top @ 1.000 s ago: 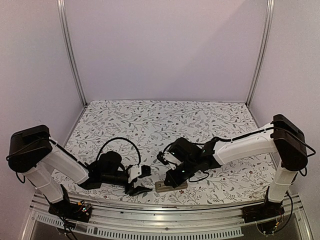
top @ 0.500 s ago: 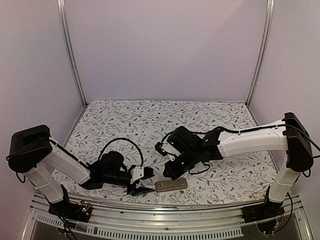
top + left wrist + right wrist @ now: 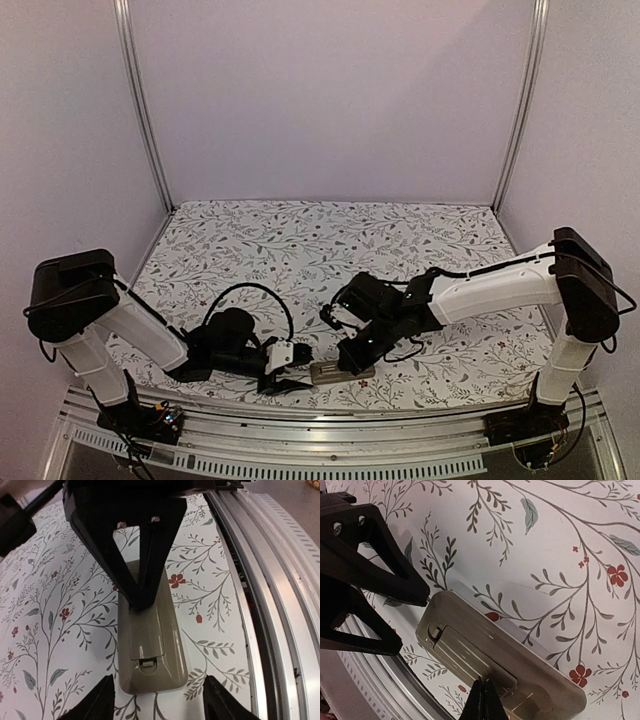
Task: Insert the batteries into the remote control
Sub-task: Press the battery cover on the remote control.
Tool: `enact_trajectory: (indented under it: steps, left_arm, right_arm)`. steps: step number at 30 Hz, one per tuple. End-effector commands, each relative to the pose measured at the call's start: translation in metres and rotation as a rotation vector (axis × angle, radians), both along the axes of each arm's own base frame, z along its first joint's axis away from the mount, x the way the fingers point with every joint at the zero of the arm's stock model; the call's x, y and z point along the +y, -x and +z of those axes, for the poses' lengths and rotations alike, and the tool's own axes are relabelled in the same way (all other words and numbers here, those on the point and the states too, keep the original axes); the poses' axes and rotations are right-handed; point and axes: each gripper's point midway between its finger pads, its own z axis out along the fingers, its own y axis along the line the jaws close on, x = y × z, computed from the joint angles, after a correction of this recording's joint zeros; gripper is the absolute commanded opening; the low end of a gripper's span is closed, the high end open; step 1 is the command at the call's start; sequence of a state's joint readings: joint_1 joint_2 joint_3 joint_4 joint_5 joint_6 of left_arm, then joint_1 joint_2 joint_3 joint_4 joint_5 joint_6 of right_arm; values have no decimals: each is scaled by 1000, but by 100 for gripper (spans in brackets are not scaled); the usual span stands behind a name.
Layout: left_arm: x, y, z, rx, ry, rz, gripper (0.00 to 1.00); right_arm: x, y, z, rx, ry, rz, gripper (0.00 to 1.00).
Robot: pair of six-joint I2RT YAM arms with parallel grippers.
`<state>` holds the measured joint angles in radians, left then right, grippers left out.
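The remote control (image 3: 150,645), a small greyish-tan plastic handset, lies face down on the floral-printed tablecloth (image 3: 300,240), close to the ribbed metal rail (image 3: 260,580) at the near edge and between the two arms. Its rectangular battery cover (image 3: 146,630) looks seated over the recess, with the latch at the end nearest the left arm. The right gripper (image 3: 482,697), which half a second ago stood lifted clear behind the handset, has come back down, and its fingers, pressed tightly together into one point with nothing between them, now rest on the tan back near the far end of the cover. The left gripper (image 3: 159,690) has slid in along the cloth over the last second. Its black fingers (image 3: 102,700) are spread and flank the latch end of the handset, one on each side, just beside it but seemingly not yet touching, and a little closer together than before. No batteries show in any view, so I cannot tell whether they are already under the cover or elsewhere. The likely reading is that the left arm is closing in to steady the handset while the right works the cover.
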<state>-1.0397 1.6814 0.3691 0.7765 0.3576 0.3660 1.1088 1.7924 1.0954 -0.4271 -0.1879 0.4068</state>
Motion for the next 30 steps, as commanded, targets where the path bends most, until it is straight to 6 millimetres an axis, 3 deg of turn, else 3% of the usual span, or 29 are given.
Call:
enact_trajectory:
  steps: [1, 11, 13, 16, 20, 23, 25, 30]
  left_arm:
    - [-9, -2, 5, -36, 23, -9, 60]
    - [-13, -4, 8, -52, 39, -16, 60]
    - [-15, -5, 8, -52, 42, -18, 60]
    - [-16, -5, 8, -52, 44, -19, 59]
    - [-12, -4, 8, -61, 39, -13, 59]
    - [-5, 1, 11, -73, 42, -24, 61]
    - [1, 4, 14, -74, 46, -22, 61]
    - [14, 7, 15, -82, 45, 0, 63]
  right_arm:
    - [3, 3, -25, 33, 26, 9, 0]
    - [-25, 15, -41, 66, 89, -16, 0]
    - [-20, 12, -32, 45, 72, -5, 0]
    - [5, 3, 2, -10, -24, 59, 2]
    - [30, 1, 58, -118, -187, 191, 28]
    - [29, 7, 85, -210, -252, 327, 59]
    - [17, 15, 77, -254, -226, 440, 68]
    - [-2, 29, 46, -328, -154, 718, 74]
